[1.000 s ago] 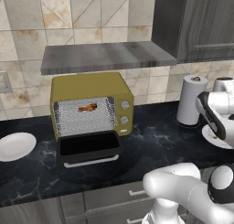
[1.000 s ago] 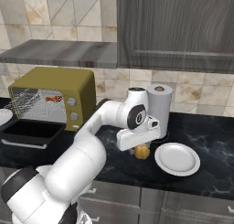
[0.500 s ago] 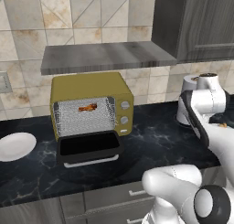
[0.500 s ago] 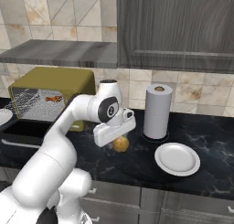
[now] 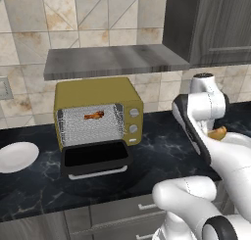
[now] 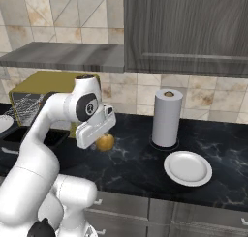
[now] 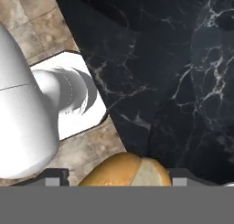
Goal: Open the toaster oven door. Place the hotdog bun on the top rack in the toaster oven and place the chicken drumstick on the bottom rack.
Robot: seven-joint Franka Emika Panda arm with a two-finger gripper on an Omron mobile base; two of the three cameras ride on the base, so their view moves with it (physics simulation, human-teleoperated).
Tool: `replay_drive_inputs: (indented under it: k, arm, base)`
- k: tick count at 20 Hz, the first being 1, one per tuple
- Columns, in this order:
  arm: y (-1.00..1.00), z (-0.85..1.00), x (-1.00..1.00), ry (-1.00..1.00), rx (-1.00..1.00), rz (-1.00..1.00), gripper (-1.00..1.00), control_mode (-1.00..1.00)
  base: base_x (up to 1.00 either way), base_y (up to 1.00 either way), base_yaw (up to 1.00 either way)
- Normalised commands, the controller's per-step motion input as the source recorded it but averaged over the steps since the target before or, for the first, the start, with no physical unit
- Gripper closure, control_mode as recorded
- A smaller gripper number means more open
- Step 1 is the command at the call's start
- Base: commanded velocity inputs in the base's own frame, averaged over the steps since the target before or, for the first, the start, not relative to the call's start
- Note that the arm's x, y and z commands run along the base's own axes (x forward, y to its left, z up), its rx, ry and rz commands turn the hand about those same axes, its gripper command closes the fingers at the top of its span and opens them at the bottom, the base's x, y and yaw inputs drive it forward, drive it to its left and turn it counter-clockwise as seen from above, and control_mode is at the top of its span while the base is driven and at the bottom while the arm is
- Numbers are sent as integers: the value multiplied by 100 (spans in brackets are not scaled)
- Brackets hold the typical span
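Counting: one hotdog bun (image 7: 124, 170) in claw (image 7: 109, 182), two plates (image 6: 188, 168) (image 5: 17, 156).

no readable text, labels, brands or numbers anywhere i look; my arm joint (image 6: 90, 108) bears small round dark mark, too blurred to read.

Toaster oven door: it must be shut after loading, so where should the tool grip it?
Probably the pale silver bar handle along the near edge of the black-framed dark glass door, approached from the front. The door lies folded down flat before the mustard-yellow toaster oven, so that bar juts out nearest the robot.
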Motion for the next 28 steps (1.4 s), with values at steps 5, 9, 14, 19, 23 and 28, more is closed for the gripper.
replay_drive_inputs:
  k: [5,9,14,19,23,28]
  arm:
    - [77,28,7,0,6,20,100,-100]
    - [71,24,15,0,13,17,100,-100]
    - [71,22,19,0,15,14,100,-100]
    - [74,18,20,0,12,13,100,-100]
    - [74,14,24,-3,10,10,100,-100]
    - [66,9,30,-13,10,3,100,-100]
  base:
    - [0,0,0]
    - [0,0,0]
    - [0,0,0]
    - [0,0,0]
    - [0,0,0]
    - [0,0,0]
